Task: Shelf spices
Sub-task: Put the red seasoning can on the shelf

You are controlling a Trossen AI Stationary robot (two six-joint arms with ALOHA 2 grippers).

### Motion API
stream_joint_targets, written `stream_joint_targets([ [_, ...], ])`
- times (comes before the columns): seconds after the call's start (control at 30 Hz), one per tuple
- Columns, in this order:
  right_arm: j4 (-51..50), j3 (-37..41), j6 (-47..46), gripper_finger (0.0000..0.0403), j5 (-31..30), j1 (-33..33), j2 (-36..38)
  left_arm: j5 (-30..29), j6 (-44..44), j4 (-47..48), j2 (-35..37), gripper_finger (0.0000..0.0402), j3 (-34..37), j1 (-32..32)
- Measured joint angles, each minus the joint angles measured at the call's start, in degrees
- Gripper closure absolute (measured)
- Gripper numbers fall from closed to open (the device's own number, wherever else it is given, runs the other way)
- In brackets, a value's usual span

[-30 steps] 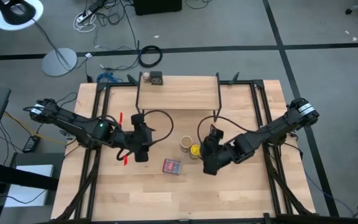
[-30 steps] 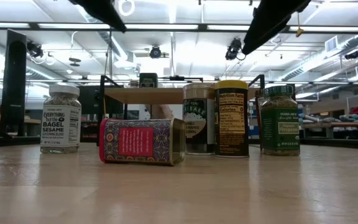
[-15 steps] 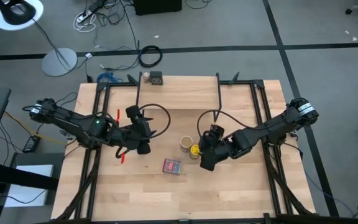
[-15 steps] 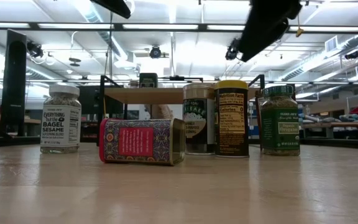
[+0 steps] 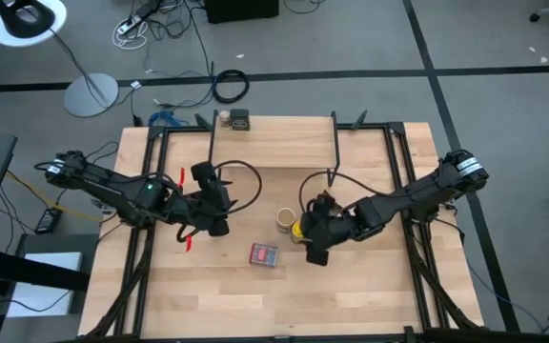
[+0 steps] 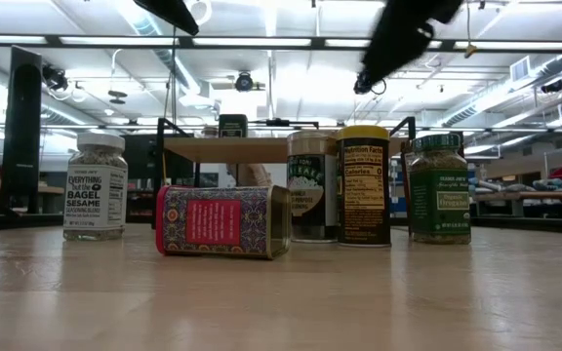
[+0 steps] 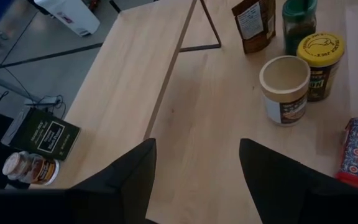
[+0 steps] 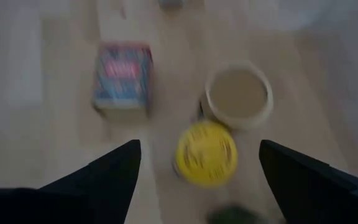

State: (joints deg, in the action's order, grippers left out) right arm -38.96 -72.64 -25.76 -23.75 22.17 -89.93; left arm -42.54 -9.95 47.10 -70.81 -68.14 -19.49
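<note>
The room around me is a wide hall with a grey floor [image 5: 503, 57] marked by dark tape lines, loose cables, and a floor lamp [image 5: 29, 19] far off beyond my left arm; across the table I see bright ceiling lights [image 6: 271, 19] and benches. Under me lies the big light wooden table [image 5: 217, 295] in its black frame.

The shelf [image 5: 274, 143] stands at the table's far edge, ahead of both my claws, its pale top board on thin black legs. On it, at its left end, sit a dark tin [image 7: 43, 135] and a small tan-capped jar [image 7: 30, 168], side by side.

My right gripper [image 8: 197, 155] hangs in the air with fingers spread wide, gripping nothing. Right below it are the yellow-lidded jar [image 8: 206, 153] and, next to that, the brown canister [image 8: 238, 95] with its tan lid. The red tin [image 8: 123, 78] lies on its side, a little off toward my left arm.

My left gripper [image 7: 197, 163] is also raised, spread and empty, nearer the shelf's left leg. The green jar [image 6: 438, 188] stands beyond the yellow-lidded one, and the white-lidded jar [image 6: 96, 185] stands apart on the table.
</note>
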Motion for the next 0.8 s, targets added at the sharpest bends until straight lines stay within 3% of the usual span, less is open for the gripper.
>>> stream_joint_targets([
  [0.17, 13.00, 0.00, 4.22, 0.0078, 2.74, 0.02, -1.14, 0.19, 0.02, -0.05, 0.00, 0.0167, 0.00, 0.00],
  [0.37, 32.67, -0.36, 15.87, 0.0078, 10.90, 0.73, -8.92, 0.24, -0.04, -0.47, 0.00, 0.0167, -0.02, 0.00],
  [0.63, 16.97, -12.60, 18.37, 0.0061, 9.25, -1.13, -22.13, 0.30, -0.81, -0.28, 0.00, 0.0167, -0.07, 0.00],
  [0.8, 11.67, -19.28, 16.91, 0.0052, 11.32, -1.50, -28.59, 1.21, -0.81, 0.15, -0.02, 0.0167, -0.07, 0.00],
])
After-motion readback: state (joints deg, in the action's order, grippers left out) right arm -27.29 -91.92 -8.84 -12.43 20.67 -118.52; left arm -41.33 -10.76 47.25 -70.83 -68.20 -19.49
